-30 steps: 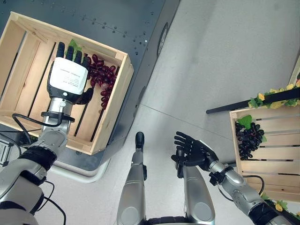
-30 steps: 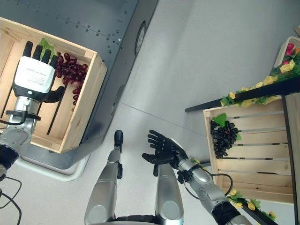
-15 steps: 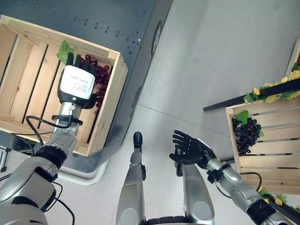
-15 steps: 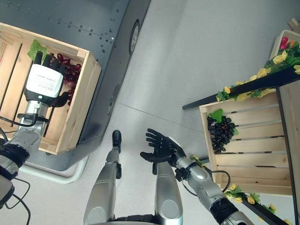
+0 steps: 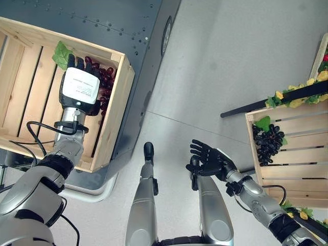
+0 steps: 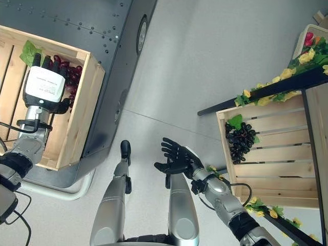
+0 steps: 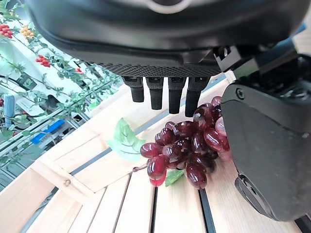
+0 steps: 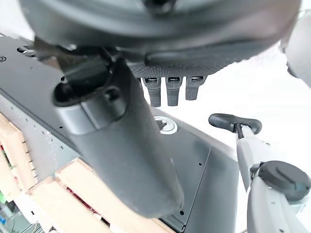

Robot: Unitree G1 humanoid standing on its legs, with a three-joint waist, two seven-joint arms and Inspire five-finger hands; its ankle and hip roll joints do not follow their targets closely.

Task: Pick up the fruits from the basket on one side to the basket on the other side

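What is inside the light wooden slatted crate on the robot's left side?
The wooden crate holds a bunch of dark red grapes with a green leaf, lying on its slats. The left hand hangs over them with straight fingers, covering part of the bunch from above.

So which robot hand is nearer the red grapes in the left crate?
Left. The left robot hand hangs open right over the red grapes in the crate; the right robot hand is open, far off above the floor.
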